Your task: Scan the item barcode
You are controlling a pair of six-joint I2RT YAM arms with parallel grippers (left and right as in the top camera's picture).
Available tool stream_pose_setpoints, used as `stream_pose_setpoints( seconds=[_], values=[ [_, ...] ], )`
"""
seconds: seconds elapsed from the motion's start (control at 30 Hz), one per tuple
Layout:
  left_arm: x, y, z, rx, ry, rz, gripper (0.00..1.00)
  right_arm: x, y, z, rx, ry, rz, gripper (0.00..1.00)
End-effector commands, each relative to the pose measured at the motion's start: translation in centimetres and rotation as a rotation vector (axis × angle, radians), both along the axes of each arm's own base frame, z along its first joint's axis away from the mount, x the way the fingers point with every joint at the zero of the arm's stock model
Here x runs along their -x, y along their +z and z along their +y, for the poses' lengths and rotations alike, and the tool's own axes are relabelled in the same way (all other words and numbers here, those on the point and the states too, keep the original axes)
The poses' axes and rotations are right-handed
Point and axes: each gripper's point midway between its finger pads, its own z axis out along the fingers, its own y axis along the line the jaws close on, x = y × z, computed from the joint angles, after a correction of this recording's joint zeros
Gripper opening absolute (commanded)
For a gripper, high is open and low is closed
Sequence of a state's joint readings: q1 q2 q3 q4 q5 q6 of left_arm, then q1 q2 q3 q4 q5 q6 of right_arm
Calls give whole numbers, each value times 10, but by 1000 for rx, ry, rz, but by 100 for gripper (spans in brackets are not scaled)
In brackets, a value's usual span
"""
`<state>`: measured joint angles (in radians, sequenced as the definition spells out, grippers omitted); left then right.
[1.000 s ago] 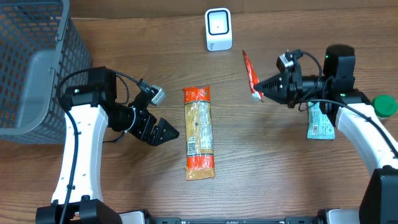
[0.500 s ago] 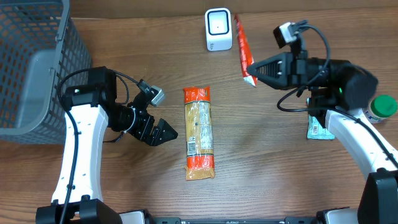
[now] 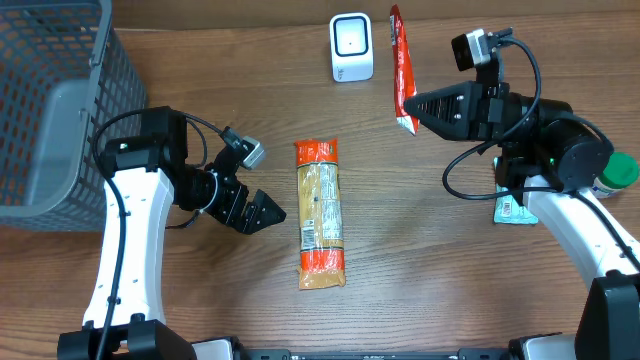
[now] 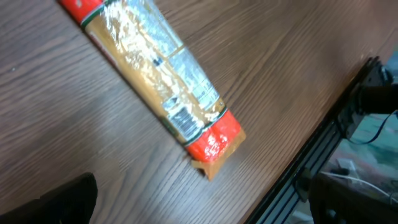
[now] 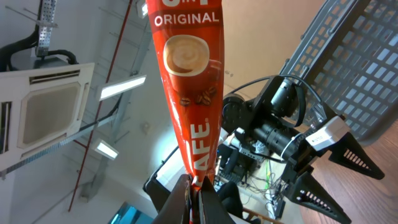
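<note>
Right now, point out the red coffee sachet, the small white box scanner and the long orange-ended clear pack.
red coffee sachet (image 3: 401,65): overhead view, mid-length of its body.
small white box scanner (image 3: 351,40): overhead view, its square window.
long orange-ended pack (image 3: 321,212): overhead view, its clear middle.

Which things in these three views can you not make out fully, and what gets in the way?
- Red coffee sachet: right wrist view, top cut by the frame edge; no barcode shows anywhere.
- Pale teal packet: overhead, mostly under the right arm.
- Green round cap: overhead, partly behind that arm.
- Long orange-ended packet: left wrist, label print too blurred to read.
</note>
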<state>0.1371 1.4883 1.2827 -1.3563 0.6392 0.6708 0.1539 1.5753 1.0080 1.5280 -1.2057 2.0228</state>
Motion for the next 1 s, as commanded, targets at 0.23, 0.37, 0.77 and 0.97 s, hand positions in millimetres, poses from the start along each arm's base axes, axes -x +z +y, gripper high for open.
stream_pose_setpoints(
  seconds=[0.23, 0.37, 0.77, 0.97],
  values=[
    [-8, 53, -48, 407, -12, -71, 100, 32, 13, 0, 50, 76, 1, 4],
    [-9, 71, -57, 519, -51, -135, 10, 44, 16, 0, 79, 90, -36, 4],
    [-10, 123, -70, 822, -72, -220, 4, 65, -8, 1, 247, 153, -146, 4],
    [0, 115, -85, 764, -200, -305, 4, 67, -38, 1, 290, 178, -117, 4]
  ],
)
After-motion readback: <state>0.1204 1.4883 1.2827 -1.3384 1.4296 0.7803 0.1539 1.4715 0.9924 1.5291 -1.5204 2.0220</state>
